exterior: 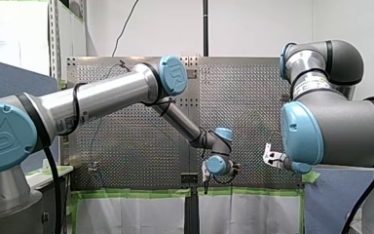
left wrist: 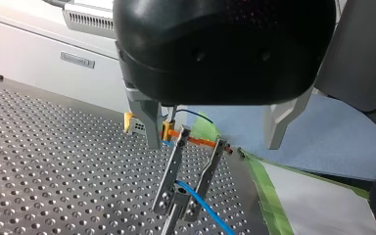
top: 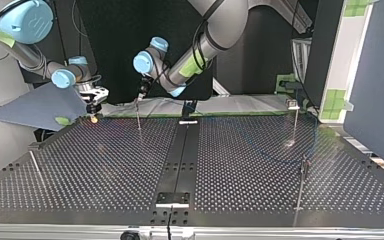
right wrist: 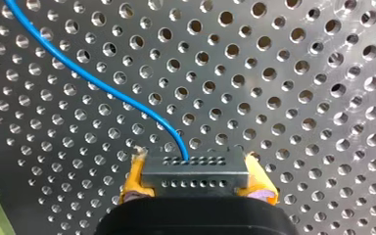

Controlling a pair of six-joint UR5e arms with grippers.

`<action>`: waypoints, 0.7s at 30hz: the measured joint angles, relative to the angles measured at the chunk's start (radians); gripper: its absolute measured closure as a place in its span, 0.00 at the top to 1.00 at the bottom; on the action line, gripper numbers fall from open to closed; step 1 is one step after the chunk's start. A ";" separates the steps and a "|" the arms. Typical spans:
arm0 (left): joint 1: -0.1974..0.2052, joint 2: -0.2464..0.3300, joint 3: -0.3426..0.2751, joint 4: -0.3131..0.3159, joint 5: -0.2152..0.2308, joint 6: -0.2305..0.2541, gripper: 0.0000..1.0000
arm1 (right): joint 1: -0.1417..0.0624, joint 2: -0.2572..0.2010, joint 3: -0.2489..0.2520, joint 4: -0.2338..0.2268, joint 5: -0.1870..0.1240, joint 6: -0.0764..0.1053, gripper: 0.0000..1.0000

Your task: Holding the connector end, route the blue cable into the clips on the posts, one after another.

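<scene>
My right gripper (right wrist: 197, 182) is shut on the grey connector (right wrist: 196, 164), gripped between its yellow pads. From the connector the blue cable (right wrist: 103, 85) curves away over the perforated plate. In the top view my right gripper (top: 94, 102) hangs low at the far left edge of the table. My left gripper (left wrist: 214, 144) is open, its metal fingers (left wrist: 149, 122) wide apart above a two-pronged clip (left wrist: 172, 169) on a post. The blue cable (left wrist: 200, 203) lies in that clip. In the top view my left gripper (top: 141, 95) sits just above that post (top: 139, 117).
More thin posts stand at the top view's right (top: 295, 120), near right (top: 301, 185) and near left (top: 35, 162). A black rail (top: 182, 150) runs down the table's middle. A blue-grey panel (top: 40, 107) leans beside my right gripper. Green tape edges the far side.
</scene>
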 joint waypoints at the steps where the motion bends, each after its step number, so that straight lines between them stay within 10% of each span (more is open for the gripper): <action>1: 0.000 0.000 -0.001 0.001 0.000 0.000 1.00 | 0.000 0.000 0.000 0.000 0.000 0.000 0.00; 21: -0.001 0.000 -0.002 0.013 -0.004 -0.008 1.00 | -0.002 0.007 0.000 0.000 -0.009 0.005 0.00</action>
